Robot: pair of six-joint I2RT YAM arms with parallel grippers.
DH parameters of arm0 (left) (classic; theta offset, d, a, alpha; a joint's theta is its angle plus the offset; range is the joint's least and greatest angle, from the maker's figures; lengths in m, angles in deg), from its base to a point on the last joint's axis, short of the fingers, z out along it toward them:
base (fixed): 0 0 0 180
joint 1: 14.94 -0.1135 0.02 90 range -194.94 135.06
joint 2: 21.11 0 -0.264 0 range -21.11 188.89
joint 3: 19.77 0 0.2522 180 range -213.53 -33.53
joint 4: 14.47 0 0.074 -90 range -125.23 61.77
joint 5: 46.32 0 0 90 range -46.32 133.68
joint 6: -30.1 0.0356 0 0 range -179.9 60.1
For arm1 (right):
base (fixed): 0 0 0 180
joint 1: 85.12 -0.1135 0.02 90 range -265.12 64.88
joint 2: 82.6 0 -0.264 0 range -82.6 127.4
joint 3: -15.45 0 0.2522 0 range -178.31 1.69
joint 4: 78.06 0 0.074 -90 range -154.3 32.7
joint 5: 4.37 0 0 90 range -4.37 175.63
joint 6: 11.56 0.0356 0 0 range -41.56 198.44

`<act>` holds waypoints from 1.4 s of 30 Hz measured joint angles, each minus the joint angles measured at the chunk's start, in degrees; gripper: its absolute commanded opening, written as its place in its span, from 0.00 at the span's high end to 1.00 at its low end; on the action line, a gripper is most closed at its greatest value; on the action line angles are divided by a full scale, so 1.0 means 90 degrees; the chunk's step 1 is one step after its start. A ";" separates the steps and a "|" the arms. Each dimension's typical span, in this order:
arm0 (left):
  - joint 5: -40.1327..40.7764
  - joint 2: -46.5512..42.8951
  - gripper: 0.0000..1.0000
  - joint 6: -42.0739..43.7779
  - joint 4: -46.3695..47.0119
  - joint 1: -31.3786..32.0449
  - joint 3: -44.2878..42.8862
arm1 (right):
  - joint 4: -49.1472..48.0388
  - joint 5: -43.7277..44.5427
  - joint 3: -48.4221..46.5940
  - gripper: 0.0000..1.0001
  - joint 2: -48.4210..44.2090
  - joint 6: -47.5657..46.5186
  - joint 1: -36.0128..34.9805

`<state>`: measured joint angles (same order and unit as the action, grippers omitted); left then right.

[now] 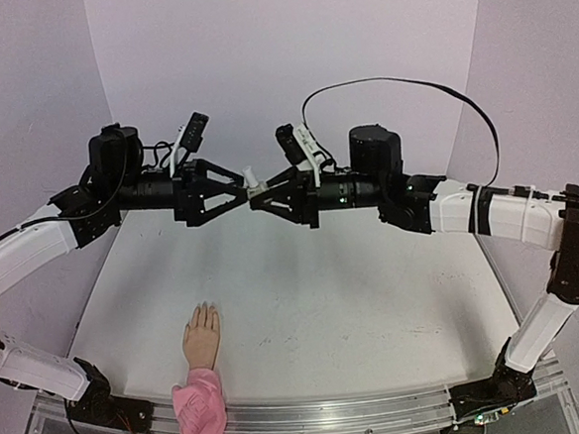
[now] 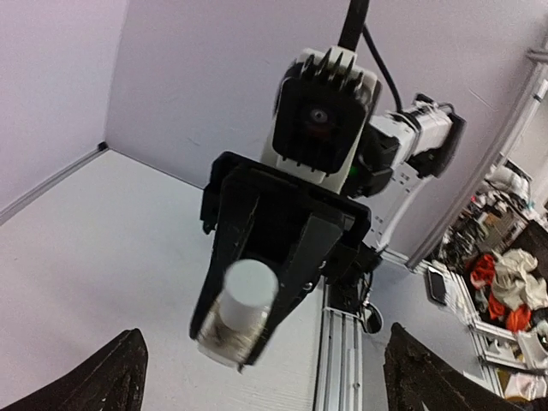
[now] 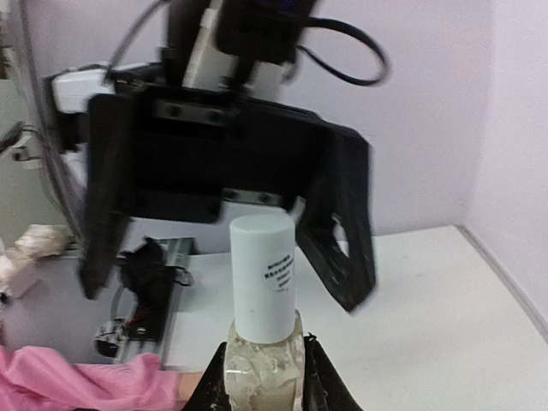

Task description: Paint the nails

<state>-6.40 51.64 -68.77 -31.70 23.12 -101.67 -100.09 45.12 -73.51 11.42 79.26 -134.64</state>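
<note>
The white worktop (image 1: pixel 325 294) fills the lower middle of the frame. At lower left a mannequin hand (image 1: pixel 202 340) in a pink sleeve (image 1: pixel 199 412) lies on it, apparently palm down, its nails (image 1: pixel 205 309) barely discernible.

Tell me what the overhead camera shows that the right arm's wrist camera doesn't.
Only overhead: the fingers of the flesh-coloured mannequin hand, and the white right arm itself. Only the wrist view: tiny print on the small white-capped bottle and its speckled glass body. Both: the right gripper holding that bottle, the open left gripper facing it, the pink sleeve.
</note>
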 measured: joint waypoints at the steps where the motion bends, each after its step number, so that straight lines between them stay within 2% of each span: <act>1: 0.0289 -0.0117 0.01 -0.0155 -0.0056 -0.0041 0.0087 | 0.0095 0.0461 0.0034 1.00 0.0000 -0.0117 -0.0002; 4: 0.1205 -0.0461 0.02 -0.0651 -0.0180 -0.0068 0.0253 | 0.0304 0.1780 0.0092 1.00 0.0007 -0.0374 -0.0066; 8: 0.2358 -0.0760 0.10 -0.1338 -0.0398 -0.0085 0.0255 | 0.0418 0.3716 0.0080 1.00 0.0090 -0.0775 -0.0398; 10: 0.2652 -0.0787 0.14 -0.1583 -0.0457 -0.0102 0.0255 | 0.0440 0.4527 -0.0007 1.00 0.0240 -0.0952 -0.0707; 15: 0.2956 -0.0559 0.31 -0.2016 -0.0471 -0.0112 0.0233 | 0.0486 0.5957 -0.0386 1.00 0.0772 -0.1205 -0.1387; 17: 0.2975 -0.0418 0.39 -0.2120 -0.0508 -0.0112 0.0204 | 0.0505 0.6268 -0.0476 1.00 0.0899 -0.1263 -0.1559; 22: 0.2977 -0.0279 0.49 -0.2242 -0.0617 -0.0112 0.0199 | 0.0493 0.6739 -0.0673 1.00 0.1052 -0.1333 -0.1719; 26: 0.2973 -0.0253 0.62 -0.2319 -0.0627 -0.0112 0.0197 | 0.0430 0.6917 -0.0770 1.00 0.1081 -0.1355 -0.1722; 32: 0.2917 -0.0027 0.75 -0.2346 -0.0634 -0.0112 0.0029 | 0.0367 0.6980 -0.0928 1.00 0.1190 -0.1433 -0.1722; 37: 0.2885 0.0221 0.98 -0.2271 -0.0627 -0.0102 -0.0134 | 0.0384 0.7004 -0.0940 1.00 0.1226 -0.1457 -0.1722; 42: 0.2793 0.0330 1.00 -0.1970 -0.0641 -0.0092 -0.0197 | 0.0469 0.6885 -0.0940 1.00 0.1222 -0.1445 -0.1668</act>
<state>18.73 54.61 -86.49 -37.47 22.29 -103.44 -95.87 107.09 -81.97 22.41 66.25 -149.65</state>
